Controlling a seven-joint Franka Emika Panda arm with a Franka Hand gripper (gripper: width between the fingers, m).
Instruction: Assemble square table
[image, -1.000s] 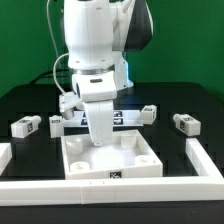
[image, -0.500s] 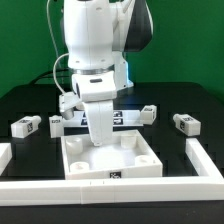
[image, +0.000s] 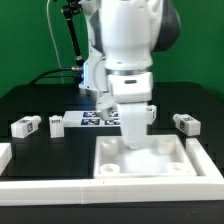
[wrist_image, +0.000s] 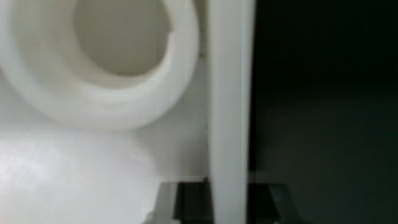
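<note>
The white square table top (image: 160, 168) lies tray-side up on the black table, right of the middle in the exterior view, with round sockets in its corners. My gripper (image: 133, 138) reaches down at its far rim. In the wrist view the rim wall (wrist_image: 231, 100) runs straight between my dark fingers (wrist_image: 191, 203), and my gripper (wrist_image: 231, 202) is shut on it. One round corner socket (wrist_image: 111, 55) shows close beside the rim. Two small white tagged legs (image: 25, 126) (image: 57, 124) lie at the exterior view's left and two at its right, one of them partly hidden behind the arm.
The marker board (image: 92, 119) lies flat behind the table top, partly hidden by the arm. A long low white border wall (image: 50, 187) runs along the front, with short side pieces at the left (image: 4, 154) and right (image: 214, 160).
The arm and the table top have both shifted to the exterior view's right, and the top now lies nearer the right border wall. The legs have not moved.
</note>
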